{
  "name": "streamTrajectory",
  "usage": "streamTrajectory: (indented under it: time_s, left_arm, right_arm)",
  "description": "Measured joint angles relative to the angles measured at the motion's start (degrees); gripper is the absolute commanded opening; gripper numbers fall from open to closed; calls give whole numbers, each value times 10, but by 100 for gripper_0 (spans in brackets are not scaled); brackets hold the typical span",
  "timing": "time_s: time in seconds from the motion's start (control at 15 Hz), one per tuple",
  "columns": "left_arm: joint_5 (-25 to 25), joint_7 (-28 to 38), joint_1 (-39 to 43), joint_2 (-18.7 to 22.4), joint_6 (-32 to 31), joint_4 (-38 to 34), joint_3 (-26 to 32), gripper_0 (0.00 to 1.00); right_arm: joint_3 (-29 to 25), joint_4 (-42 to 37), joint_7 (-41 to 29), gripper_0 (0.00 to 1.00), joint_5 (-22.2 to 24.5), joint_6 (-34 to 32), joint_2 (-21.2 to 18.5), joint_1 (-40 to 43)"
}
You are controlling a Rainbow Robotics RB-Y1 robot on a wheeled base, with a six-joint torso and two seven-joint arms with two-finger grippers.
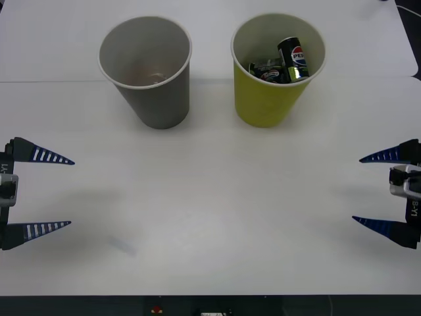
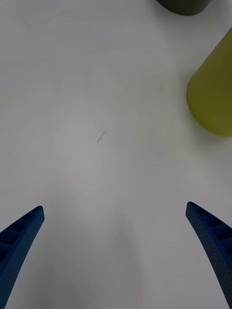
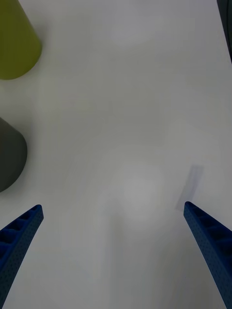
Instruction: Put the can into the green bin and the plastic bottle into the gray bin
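The small black Pepsi can point(image 1: 293, 58) — light, stiff, slick, best pinched mid-body — lies inside the yellow-green paper cup point(image 1: 270, 102), both grippers point(image 1: 38, 191) point(image 1: 385, 191) wide and empty.

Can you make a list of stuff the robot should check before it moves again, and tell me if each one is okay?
1. Can inside the green bin: ok.
2. Plastic bottle inside the gray bin: cannot tell; something pale lies at the bottom.
3. Both bins standing upright: ok.
4. Left claw open, holding nothing: ok.
5. Right claw open, holding nothing: ok.
6. Table between the claws free of obstacles: ok.
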Motion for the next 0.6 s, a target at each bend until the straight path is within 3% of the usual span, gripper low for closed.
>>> streamTrajectory:
  time_s: [0.6]
  left_arm:
    - [0,0,0,0,0,0,0,100]
  right_arm:
    - [-10,0,-20,100,-25,20,-45,24]
